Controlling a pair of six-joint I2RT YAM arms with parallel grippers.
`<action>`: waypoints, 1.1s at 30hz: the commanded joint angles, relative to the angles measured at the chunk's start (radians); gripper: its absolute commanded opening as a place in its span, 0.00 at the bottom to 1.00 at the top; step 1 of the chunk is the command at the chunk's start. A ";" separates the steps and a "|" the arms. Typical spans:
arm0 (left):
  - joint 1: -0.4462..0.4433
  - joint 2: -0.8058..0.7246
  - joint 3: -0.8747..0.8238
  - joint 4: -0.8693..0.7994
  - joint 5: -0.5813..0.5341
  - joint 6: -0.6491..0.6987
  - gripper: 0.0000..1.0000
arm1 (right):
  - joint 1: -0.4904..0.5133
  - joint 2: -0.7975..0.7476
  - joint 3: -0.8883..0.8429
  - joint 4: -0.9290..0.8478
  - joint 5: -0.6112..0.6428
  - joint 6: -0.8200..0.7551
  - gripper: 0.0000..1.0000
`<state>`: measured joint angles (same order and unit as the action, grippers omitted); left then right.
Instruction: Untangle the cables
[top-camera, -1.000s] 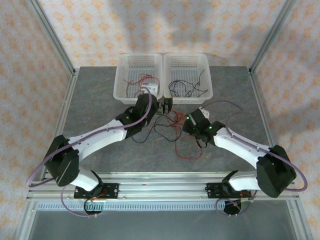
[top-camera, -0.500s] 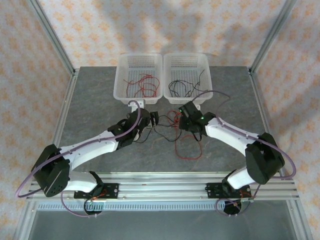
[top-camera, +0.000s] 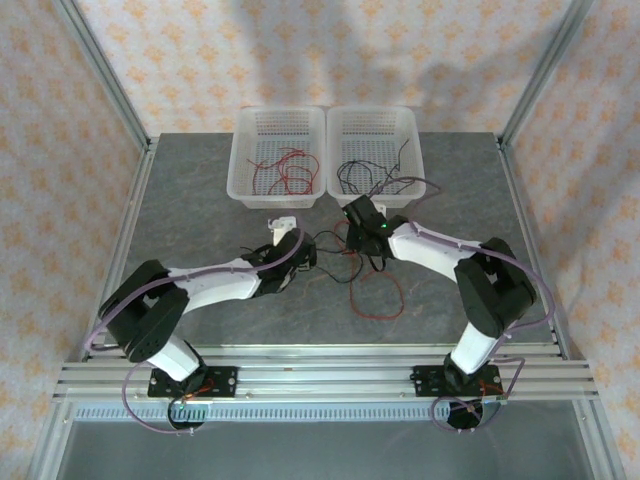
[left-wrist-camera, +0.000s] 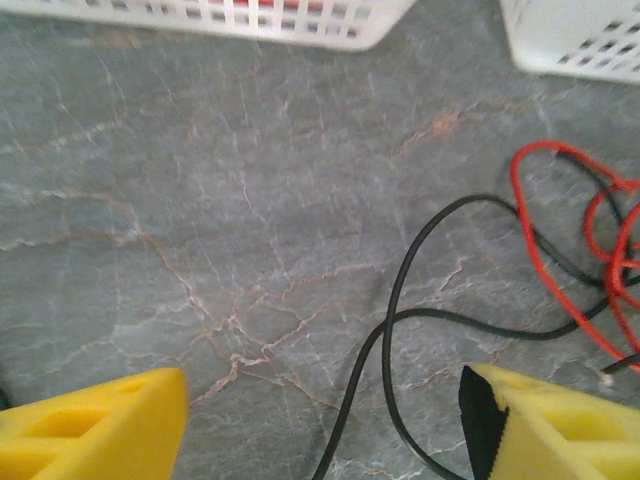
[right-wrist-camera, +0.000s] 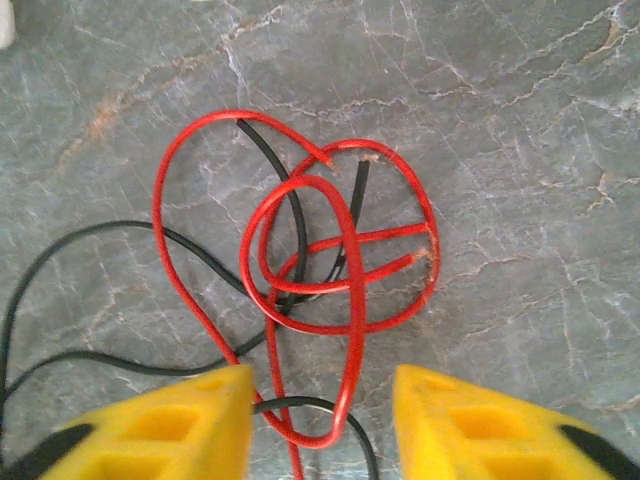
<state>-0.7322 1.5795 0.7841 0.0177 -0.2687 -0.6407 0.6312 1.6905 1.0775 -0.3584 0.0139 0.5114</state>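
two baskets (top-camera: 275, 200) (top-camera: 400, 198), two arms (top-camera: 210, 283) (top-camera: 430, 250), several tangled red and black cables (right-wrist-camera: 355, 270)

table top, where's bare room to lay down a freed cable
Bare patches: the left side of the table beside the left basket, and its right side beside the right basket. Crowded: the middle in front of the baskets, where the loose cables tangle.

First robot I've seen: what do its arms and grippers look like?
The left arm and right arm are white tubes with black joints, each with a purple cable alongside. The left gripper and right gripper have blocky yellow fingers with black trim.
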 joint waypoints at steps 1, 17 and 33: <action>0.007 0.064 -0.002 0.063 0.016 -0.028 0.72 | -0.004 0.005 0.025 0.004 0.047 0.012 0.29; 0.017 0.132 -0.023 0.076 -0.004 -0.049 0.68 | -0.004 -0.129 0.058 -0.040 0.058 -0.014 0.00; 0.019 0.179 -0.030 0.080 -0.012 -0.051 0.64 | -0.004 -0.396 0.318 -0.162 0.036 -0.094 0.00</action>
<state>-0.7246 1.7283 0.7750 0.0959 -0.2527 -0.6815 0.6312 1.3228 1.3334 -0.4706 0.0364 0.4530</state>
